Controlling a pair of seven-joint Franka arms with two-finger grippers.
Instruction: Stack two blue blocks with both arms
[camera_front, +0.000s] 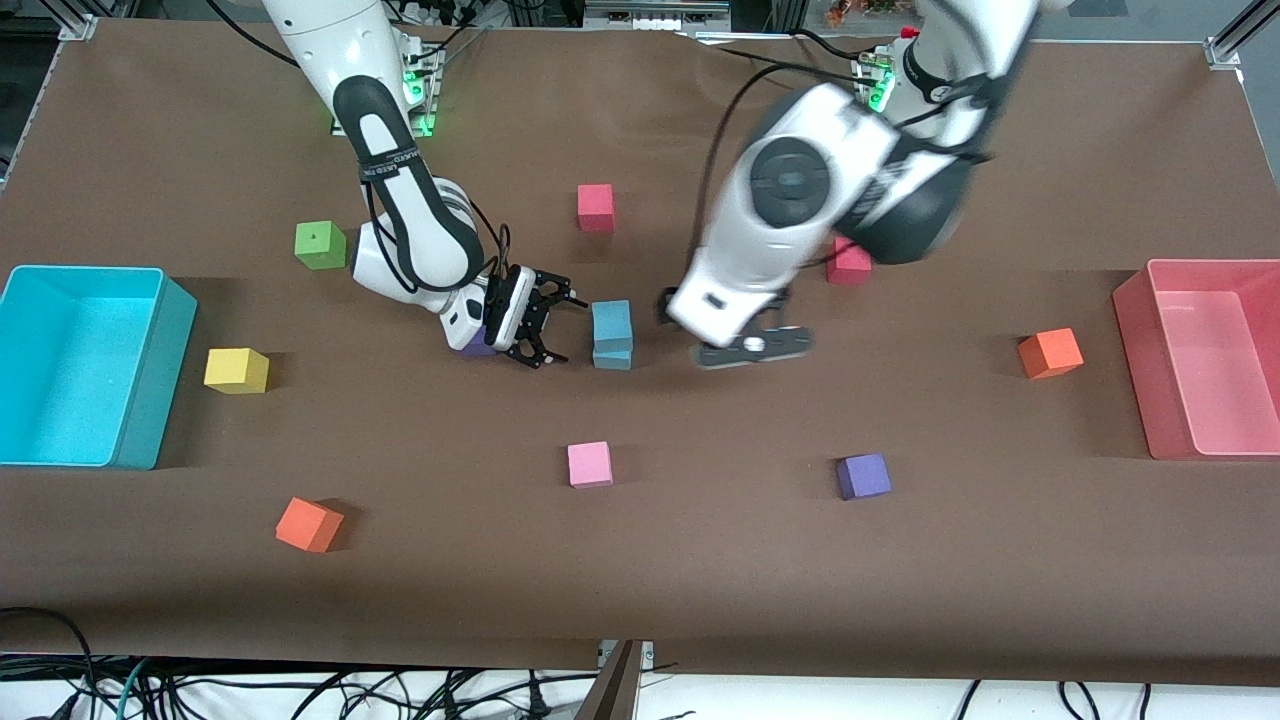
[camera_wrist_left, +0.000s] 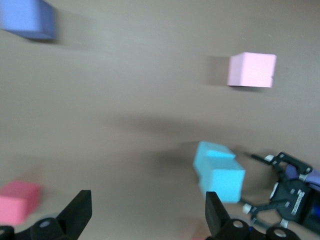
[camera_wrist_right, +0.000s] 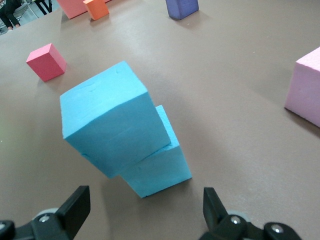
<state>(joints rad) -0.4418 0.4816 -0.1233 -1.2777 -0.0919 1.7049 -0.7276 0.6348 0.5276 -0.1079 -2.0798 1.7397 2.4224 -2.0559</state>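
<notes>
The two blue blocks (camera_front: 611, 334) stood stacked mid-desk, the upper one twisted slightly off square on the lower, between the two grippers. The right gripper (camera_front: 551, 327), fingers spread and empty, sat just beside the stack at its nine o'clock in the front view. The left gripper (camera_front: 745, 338), fingers also apart and holding nothing, hung at the stack's three o'clock, a little farther off.

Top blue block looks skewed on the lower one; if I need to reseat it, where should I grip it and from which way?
Grip the top blue block across two opposite flat sides, coming straight down from above. It sits twisted and overhanging the lower blue block, so a sideways approach would probably push it off. Both the right gripper and the left gripper are open beside the stack.
</notes>
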